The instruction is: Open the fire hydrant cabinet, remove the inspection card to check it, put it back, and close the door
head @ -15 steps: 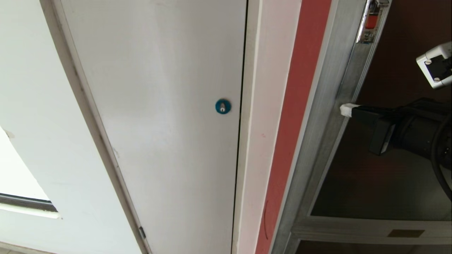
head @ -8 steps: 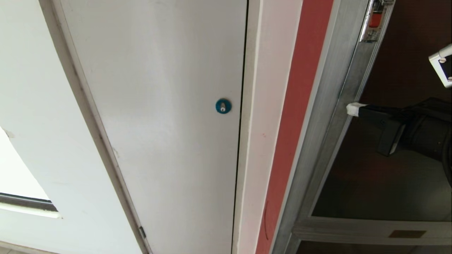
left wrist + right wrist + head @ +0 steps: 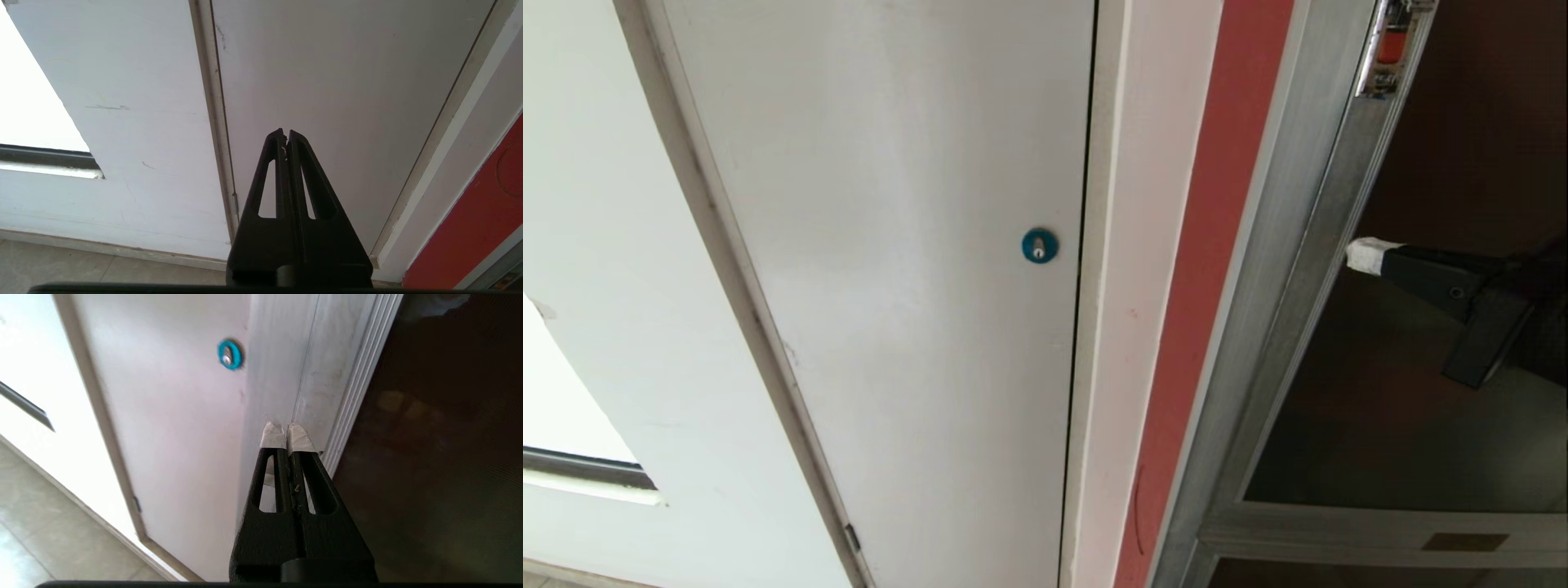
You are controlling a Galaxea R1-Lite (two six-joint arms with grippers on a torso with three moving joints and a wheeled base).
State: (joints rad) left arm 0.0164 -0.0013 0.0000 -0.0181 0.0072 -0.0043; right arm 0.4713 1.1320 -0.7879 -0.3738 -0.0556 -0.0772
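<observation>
White wall left; right gripper [image 3: 1364,255] jaws closed, beside door [image 3: 1421,392] frame.

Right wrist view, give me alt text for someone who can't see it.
The right gripper, black with white-taped tips, is shut with its tips at the brushed aluminium frame of the dark tinted glass door. Beside it stands a plain white panel door with a round blue lock.

Right gripper [image 3: 1364,255] reaches in level from the right, taped fingers pressed together, nothing between them; left gripper [image 3: 286,136] hangs parked, fingers closed.
</observation>
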